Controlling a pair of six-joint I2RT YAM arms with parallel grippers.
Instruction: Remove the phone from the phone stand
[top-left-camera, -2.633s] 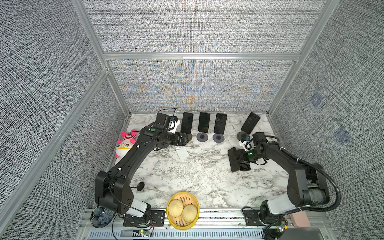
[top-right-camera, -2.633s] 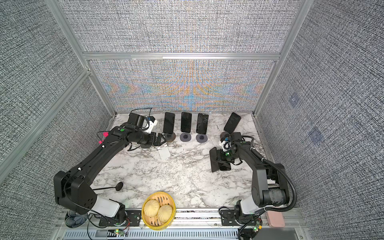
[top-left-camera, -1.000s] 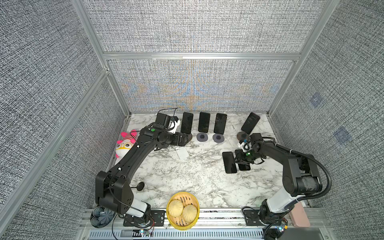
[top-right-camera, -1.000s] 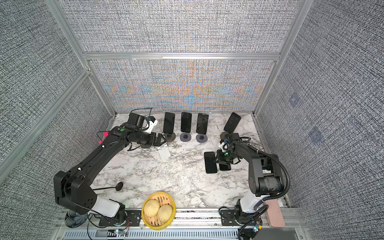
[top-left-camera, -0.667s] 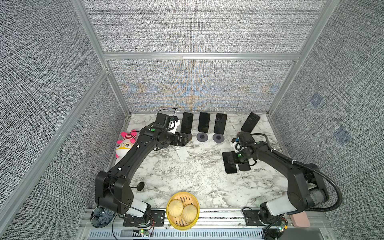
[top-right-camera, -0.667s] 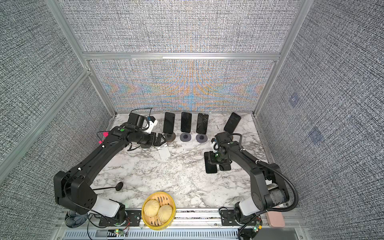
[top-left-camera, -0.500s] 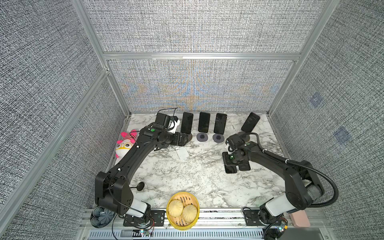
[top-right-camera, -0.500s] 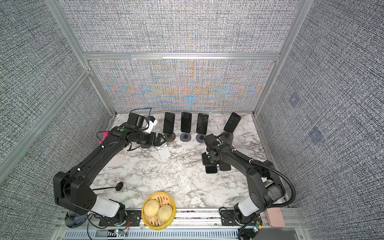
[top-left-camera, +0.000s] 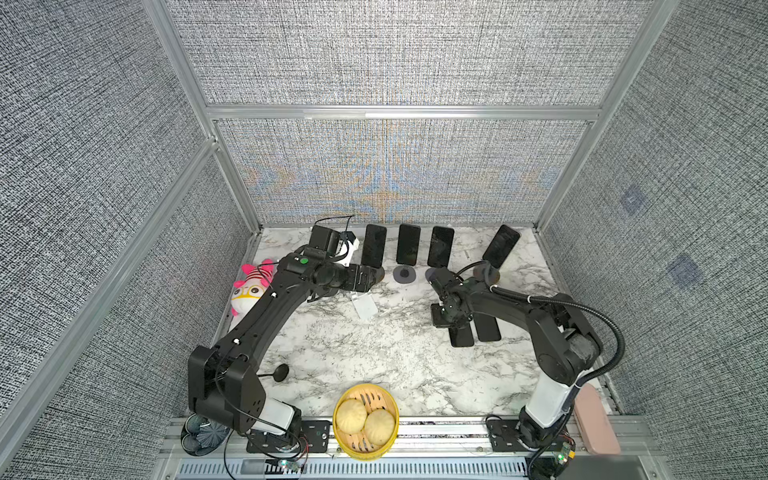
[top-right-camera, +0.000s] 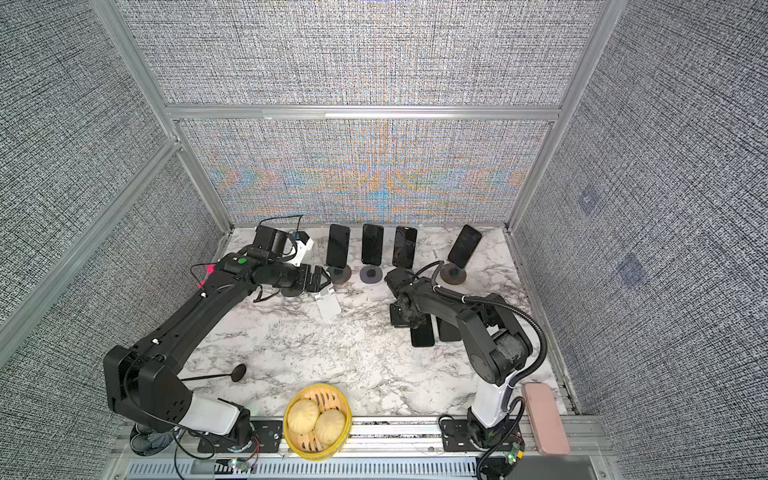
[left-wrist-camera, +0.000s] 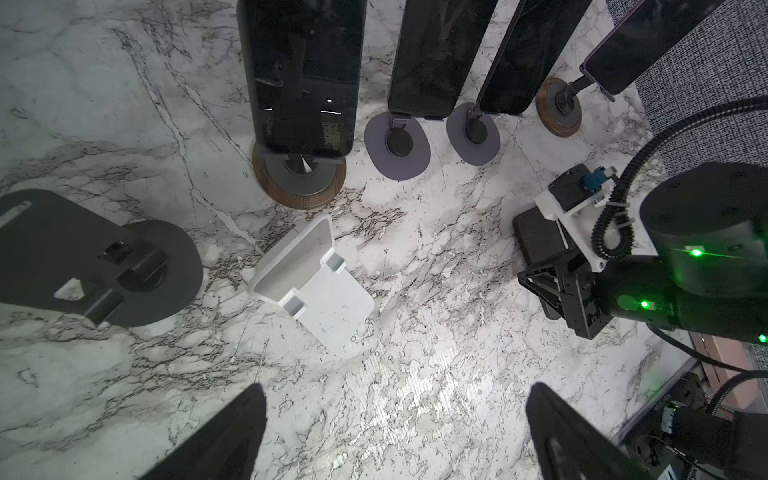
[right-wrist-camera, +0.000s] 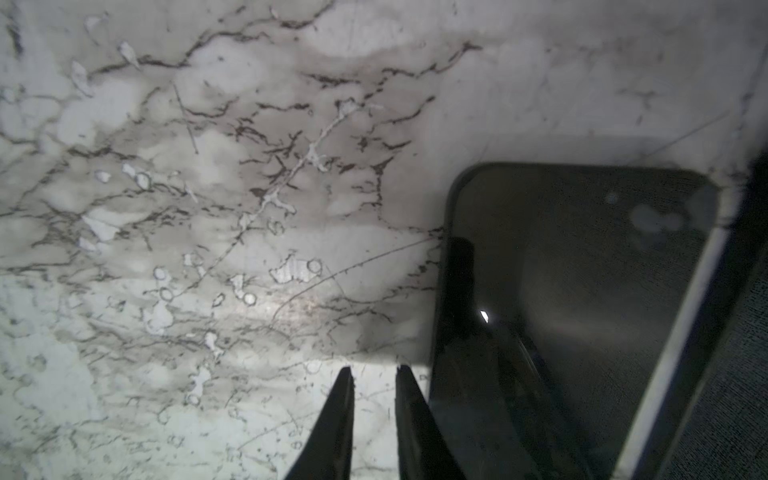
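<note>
Several black phones lean on phone stands along the back wall, among them a phone (top-left-camera: 373, 251) on a wood-rimmed stand (left-wrist-camera: 299, 183) and another (top-left-camera: 500, 246) on the far right stand (top-left-camera: 486, 272). Two phones (top-left-camera: 461, 334) (top-left-camera: 487, 328) lie flat on the marble. My right gripper (top-left-camera: 441, 319) (right-wrist-camera: 374, 374) points down at the table just left of the nearer flat phone (right-wrist-camera: 582, 291), its jaws a narrow gap apart with nothing between them. My left gripper (top-left-camera: 368, 276) (left-wrist-camera: 395, 399) hovers wide open above an empty white stand (left-wrist-camera: 311, 282).
An empty black stand (left-wrist-camera: 104, 266) lies under the left arm. A bamboo steamer (top-left-camera: 365, 451) with two buns sits at the front edge, a black spoon (top-left-camera: 280, 372) front left, a pink plush toy (top-left-camera: 249, 289) by the left wall. Two grey-based stands (top-left-camera: 405, 274) hold phones.
The right gripper laid its phone flat beside the other one, let go and slid left off it, its jaws narrowing. The left arm has not moved.
</note>
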